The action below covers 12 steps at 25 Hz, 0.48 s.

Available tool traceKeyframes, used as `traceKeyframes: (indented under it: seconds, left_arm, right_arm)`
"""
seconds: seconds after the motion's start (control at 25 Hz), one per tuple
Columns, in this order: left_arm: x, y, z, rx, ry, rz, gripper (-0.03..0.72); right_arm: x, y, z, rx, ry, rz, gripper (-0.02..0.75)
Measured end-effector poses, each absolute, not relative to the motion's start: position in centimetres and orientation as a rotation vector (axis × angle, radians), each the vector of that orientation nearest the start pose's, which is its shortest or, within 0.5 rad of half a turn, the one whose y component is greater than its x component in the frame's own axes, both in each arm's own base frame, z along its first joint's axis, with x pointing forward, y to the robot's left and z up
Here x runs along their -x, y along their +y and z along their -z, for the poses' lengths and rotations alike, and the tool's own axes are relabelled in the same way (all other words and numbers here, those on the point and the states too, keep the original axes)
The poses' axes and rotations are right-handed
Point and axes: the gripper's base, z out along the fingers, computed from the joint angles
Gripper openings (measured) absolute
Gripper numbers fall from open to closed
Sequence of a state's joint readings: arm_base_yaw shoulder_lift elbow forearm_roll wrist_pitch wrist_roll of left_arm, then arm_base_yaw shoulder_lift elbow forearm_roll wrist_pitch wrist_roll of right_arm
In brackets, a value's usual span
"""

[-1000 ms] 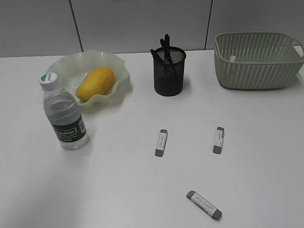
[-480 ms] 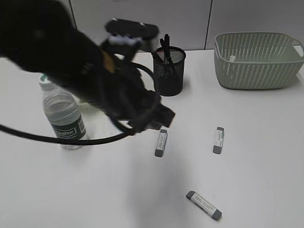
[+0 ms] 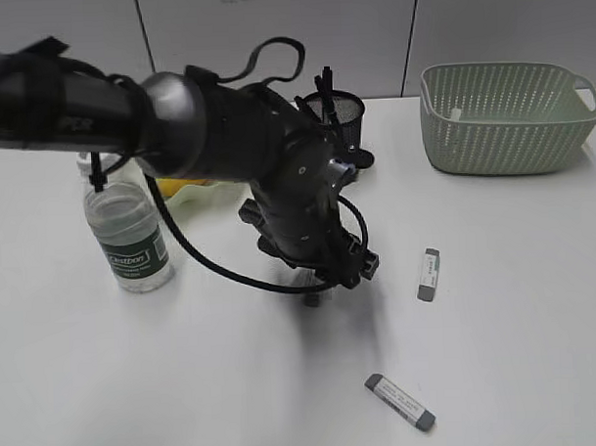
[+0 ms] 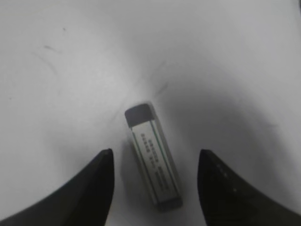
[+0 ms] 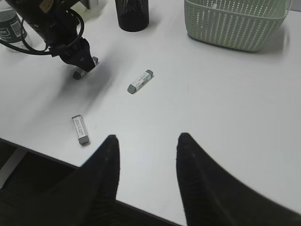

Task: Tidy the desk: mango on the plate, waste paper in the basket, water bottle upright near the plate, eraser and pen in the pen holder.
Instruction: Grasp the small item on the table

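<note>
My left gripper (image 3: 329,279) is open, low over the desk (image 3: 518,352), its fingers on either side of a grey-ended white eraser (image 4: 153,162). In the left wrist view the gripper (image 4: 155,151) is not touching it. Two more erasers lie on the desk, one to the right (image 3: 429,274) and one near the front (image 3: 399,401). The water bottle (image 3: 127,234) stands upright at the left. The left arm hides most of the mango (image 3: 171,186) and the plate. The pen holder (image 3: 351,108) holds dark pens. My right gripper (image 5: 148,136) is open and empty near the front edge.
The basket (image 3: 505,118) stands at the back right with a small white bit inside (image 3: 455,113). The right wrist view shows the basket (image 5: 235,23), the pen holder (image 5: 133,14) and three erasers, one under the left gripper (image 5: 80,73). The desk's front edge is close below.
The left arm has swung in from the left and come down over the left eraser, hiding the plate and mango. Nothing on the desk has moved.
</note>
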<state>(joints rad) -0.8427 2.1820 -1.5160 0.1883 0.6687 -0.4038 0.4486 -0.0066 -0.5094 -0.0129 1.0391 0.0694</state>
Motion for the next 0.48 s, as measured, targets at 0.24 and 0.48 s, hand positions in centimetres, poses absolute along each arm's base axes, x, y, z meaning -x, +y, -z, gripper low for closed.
traceKeyframes:
  seconds: [0.24,0.48]
  left_arm:
    - [-31.5,-33.3,-11.3,-0.804,2.666,0.067,0.283]
    - [-31.9,-34.0,-12.5,-0.795,2.576,0.147,0.140]
  right_arm:
    - [0.5,-0.4,-28.2,0.381,1.984,-0.314,0.330]
    - [0.5,-0.4,-28.2,0.381,1.984,-0.314,0.330]
